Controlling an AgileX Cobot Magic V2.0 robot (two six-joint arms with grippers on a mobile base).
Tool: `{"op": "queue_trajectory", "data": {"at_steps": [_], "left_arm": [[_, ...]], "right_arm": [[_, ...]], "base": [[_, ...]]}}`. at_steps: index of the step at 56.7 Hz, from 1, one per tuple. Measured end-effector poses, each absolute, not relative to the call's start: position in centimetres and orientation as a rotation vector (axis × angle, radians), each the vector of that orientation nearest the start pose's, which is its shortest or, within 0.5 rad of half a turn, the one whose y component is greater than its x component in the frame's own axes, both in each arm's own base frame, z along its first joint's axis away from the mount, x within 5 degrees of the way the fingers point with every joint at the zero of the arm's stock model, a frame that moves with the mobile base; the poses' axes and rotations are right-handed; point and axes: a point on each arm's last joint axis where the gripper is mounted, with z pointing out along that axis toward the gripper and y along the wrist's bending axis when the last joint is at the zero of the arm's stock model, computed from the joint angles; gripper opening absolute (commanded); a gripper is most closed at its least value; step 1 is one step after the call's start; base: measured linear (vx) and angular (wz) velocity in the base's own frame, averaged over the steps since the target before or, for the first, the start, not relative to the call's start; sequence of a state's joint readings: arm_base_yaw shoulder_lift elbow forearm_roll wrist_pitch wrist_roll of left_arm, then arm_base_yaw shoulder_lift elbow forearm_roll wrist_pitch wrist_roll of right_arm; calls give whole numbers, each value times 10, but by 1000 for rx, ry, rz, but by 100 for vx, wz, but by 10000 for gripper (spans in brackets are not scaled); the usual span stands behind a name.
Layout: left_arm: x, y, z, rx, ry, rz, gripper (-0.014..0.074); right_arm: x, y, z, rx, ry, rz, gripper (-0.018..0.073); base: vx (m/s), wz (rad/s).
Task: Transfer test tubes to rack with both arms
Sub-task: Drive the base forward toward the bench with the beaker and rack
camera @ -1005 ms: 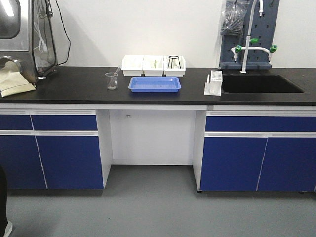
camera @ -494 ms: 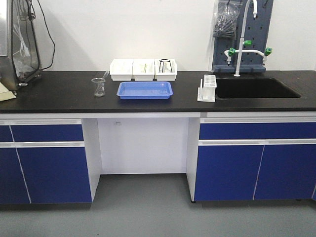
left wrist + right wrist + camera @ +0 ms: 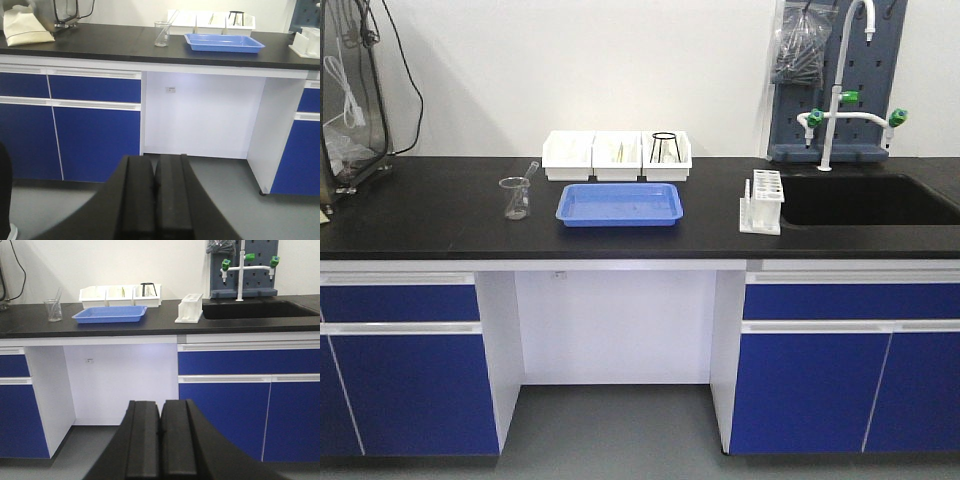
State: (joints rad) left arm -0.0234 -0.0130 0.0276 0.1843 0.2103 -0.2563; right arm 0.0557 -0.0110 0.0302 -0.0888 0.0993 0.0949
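Front view: the small white plastic rack with round holes on top [image 3: 761,200] stands on the long black counter [image 3: 420,205]. It is at 3 o'clock from the flat blue plastic tray [image 3: 620,204], just beside the black sink [image 3: 880,200]. I think it sits in the open so that both arms can get to it. Three white open bins [image 3: 617,155] are at 12 o'clock from the tray, with a black wire stand [image 3: 665,147] in the right one. A clear glass beaker [image 3: 516,197] is at 9 o'clock. Any tubes are too small to see.

Left wrist view: the black left gripper [image 3: 155,162] has its jaws pressed together with nothing between them. It hangs low, well apart from the counter. The rack [image 3: 307,42] is at 2 o'clock, at the picture's edge.

Right wrist view: the black right gripper [image 3: 160,407] is also closed and holds nothing. The rack [image 3: 189,307] is near 12 o'clock, up high. Nothing blocks the way, but I think the arm must go up over the counter edge.
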Motion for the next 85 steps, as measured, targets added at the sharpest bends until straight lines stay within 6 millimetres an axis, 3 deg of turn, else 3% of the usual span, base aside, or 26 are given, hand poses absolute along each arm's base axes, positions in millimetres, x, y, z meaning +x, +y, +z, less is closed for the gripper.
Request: {"op": "queue_trajectory", "data": {"at_steps": [85], "left_arm": [[56,2,186,-73,1704,-41,-4]], "right_arm": [[57,2,195,-33,1602,41,-8]], "base": [[41,-2]]}}
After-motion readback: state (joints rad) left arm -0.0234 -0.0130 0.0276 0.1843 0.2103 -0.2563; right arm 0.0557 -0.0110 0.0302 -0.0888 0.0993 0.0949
